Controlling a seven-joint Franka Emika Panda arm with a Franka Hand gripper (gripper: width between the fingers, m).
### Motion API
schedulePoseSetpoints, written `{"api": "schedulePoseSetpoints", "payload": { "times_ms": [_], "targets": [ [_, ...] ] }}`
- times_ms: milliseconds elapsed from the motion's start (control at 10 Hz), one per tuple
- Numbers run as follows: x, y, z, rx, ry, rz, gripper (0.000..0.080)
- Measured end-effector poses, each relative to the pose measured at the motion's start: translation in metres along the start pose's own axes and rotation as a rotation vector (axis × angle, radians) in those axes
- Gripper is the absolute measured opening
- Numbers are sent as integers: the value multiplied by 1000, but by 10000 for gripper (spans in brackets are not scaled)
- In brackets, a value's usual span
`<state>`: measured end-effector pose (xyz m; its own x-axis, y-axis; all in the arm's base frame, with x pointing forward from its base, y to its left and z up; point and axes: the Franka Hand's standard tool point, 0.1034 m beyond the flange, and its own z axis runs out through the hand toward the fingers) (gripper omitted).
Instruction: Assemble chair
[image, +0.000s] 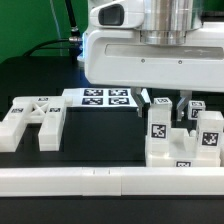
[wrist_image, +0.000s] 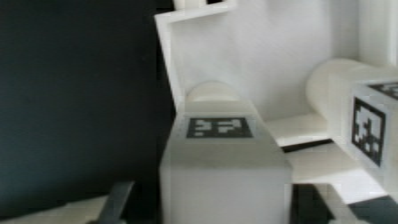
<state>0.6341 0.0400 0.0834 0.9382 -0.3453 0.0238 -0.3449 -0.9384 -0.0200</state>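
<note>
On the exterior view's right stands a cluster of white chair pieces (image: 180, 140) with black-and-white tags. My gripper (image: 172, 102) comes down from the big white robot body into the back of that cluster. In the wrist view, a white bar with a rounded end and a square tag (wrist_image: 221, 127) runs straight between the two dark fingers (wrist_image: 121, 200). My gripper (wrist_image: 214, 202) is shut on this bar. A second tagged piece (wrist_image: 365, 115) lies close beside it. One more tagged chair piece lies flat on the exterior view's left.
The marker board (image: 100, 97) lies flat at the middle back of the black table. A long plain white rail (image: 110, 182) runs along the front edge. A white slab (wrist_image: 240, 50) lies flat just beyond the held bar in the wrist view.
</note>
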Motion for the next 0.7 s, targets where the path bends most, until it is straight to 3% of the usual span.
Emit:
{"api": "schedulePoseSetpoints", "payload": {
  "times_ms": [400, 600, 700],
  "targets": [
    [-2, -6, 1, 9, -5, 474, 291],
    [-2, -6, 1, 8, -5, 496, 291],
    [-2, -6, 1, 8, -5, 461, 384]
  ]
}}
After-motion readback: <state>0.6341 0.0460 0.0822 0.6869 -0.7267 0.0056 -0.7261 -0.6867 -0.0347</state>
